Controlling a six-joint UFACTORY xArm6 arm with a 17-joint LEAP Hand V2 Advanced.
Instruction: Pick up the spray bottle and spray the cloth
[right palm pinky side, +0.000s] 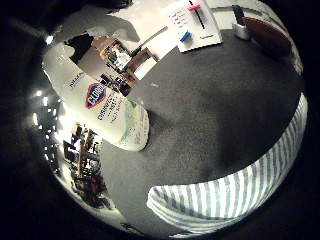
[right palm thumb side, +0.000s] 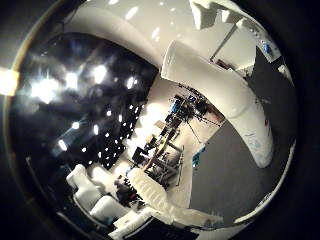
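Note:
A white spray bottle (right palm pinky side: 107, 107) with a printed label stands upright on the dark grey table (right palm pinky side: 215, 110). Its trigger head is in shadow. The bottle (right palm thumb side: 235, 105) fills a good part of the thumb side view, so it is close to the palm but apart from it. A grey-and-white striped cloth (right palm pinky side: 235, 192) lies flat on the table, a short way from the bottle's base. White fingers (right palm thumb side: 145, 187) of my right hand (right palm thumb side: 125, 200) reach out loosely beside the bottle and hold nothing.
A white sheet (right palm pinky side: 192, 22) with a red and a blue marker on it lies at the table's far side. Beside it are a small black-and-white object (right palm pinky side: 241, 25) and a brown thing (right palm pinky side: 267, 32). The table edge runs just behind the bottle.

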